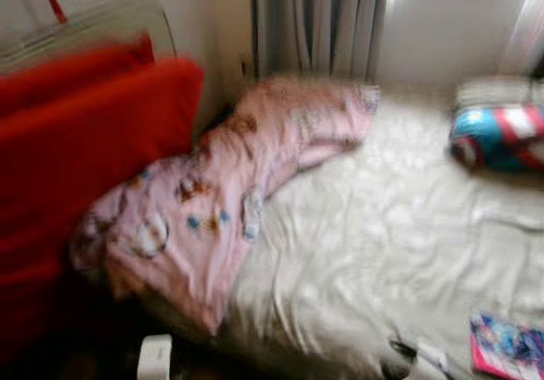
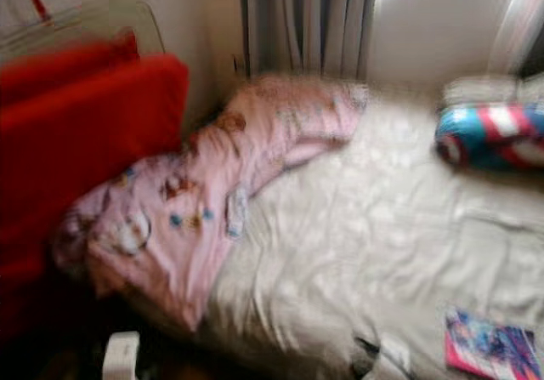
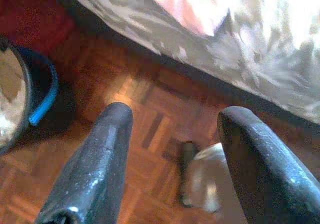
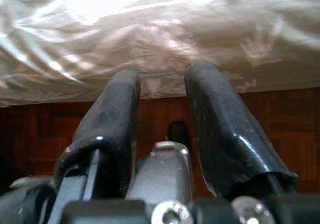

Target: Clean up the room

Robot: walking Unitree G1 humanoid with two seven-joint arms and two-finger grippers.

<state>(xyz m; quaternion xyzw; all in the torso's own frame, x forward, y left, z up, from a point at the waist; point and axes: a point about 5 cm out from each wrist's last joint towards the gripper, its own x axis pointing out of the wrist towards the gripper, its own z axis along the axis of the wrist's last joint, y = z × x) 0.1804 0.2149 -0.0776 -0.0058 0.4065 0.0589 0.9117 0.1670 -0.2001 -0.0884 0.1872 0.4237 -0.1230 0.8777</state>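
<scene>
A bed (image 1: 399, 227) with a rumpled off-white sheet takes up most of the head views, which are blurred; behind its far end hang grey curtains (image 1: 319, 23) beside a bright window (image 1: 450, 23); to the robot's left stands a large red padded piece (image 1: 85, 167), its exact kind hard to tell, with a pale frame (image 1: 93, 27) above it against the wall. A pink patterned blanket (image 1: 221, 184) lies crumpled along the left side of the bed, running from the near corner, where it hangs over the edge, up toward the curtains; on the far right of the sheet rests a rolled bundle in blue, red and white (image 1: 501, 138) with something pale folded just behind it; near the right front corner lies a pink and blue book or packet (image 1: 510, 350) (its cover is too blurred to read). The left gripper (image 3: 172, 159) hangs low over the parquet floor (image 3: 125, 108) beside the bed's edge, its two black fingers (image 3: 95, 169) spread well apart with nothing between them; a dark bucket with a blue rim (image 3: 35, 103) stands on the floor near it, and a small pale object (image 3: 202, 179) lies on the wood below the fingers. The right gripper (image 4: 162, 108) points at the side of the mattress, its fingers parted by a narrow gap and holding nothing, the sheet just beyond their tips.
</scene>
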